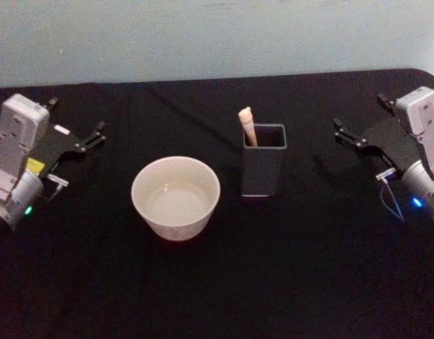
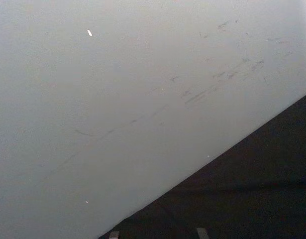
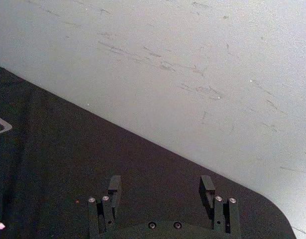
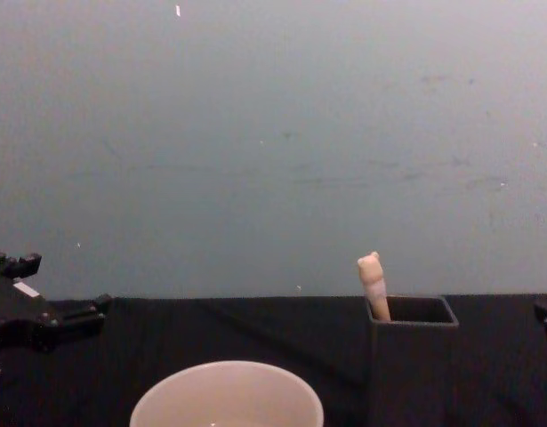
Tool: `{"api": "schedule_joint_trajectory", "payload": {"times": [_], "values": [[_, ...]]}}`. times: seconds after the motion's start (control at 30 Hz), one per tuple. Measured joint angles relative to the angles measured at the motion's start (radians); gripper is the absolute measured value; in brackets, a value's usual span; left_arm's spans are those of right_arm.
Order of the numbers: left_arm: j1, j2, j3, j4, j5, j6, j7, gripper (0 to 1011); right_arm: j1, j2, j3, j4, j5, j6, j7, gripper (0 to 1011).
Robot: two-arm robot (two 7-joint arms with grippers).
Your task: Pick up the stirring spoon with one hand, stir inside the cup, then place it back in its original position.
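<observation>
The stirring spoon stands in a dark square holder, and its cream handle top sticks out above the rim. Left of the holder sits the wide cream cup, whose rim is low in the chest view. My left gripper hovers at the table's left side, well away from the cup, open and holding nothing. My right gripper is at the table's right side, apart from the holder. Its two fingers stand wide apart with nothing between them.
A black cloth covers the table, and a pale wall rises behind its far edge. Open cloth lies between each gripper and the two vessels, and in front of them.
</observation>
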Motion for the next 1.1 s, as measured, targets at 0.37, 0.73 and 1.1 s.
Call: {"api": "schedule_joint_trajectory", "payload": {"times": [0.37,0.73,1.1], "values": [[0.000,0.000,0.000,0.000,0.000,0.000,0.000,1001,0.000,0.000,0.000,0.000,0.000,0.000,0.000,1002],[0.000,0.000,0.000,0.000,0.000,0.000,0.000,1001,0.000,0.000,0.000,0.000,0.000,0.000,0.000,1002],[0.000,0.000,0.000,0.000,0.000,0.000,0.000,1001,0.000,0.000,0.000,0.000,0.000,0.000,0.000,1002]]}}
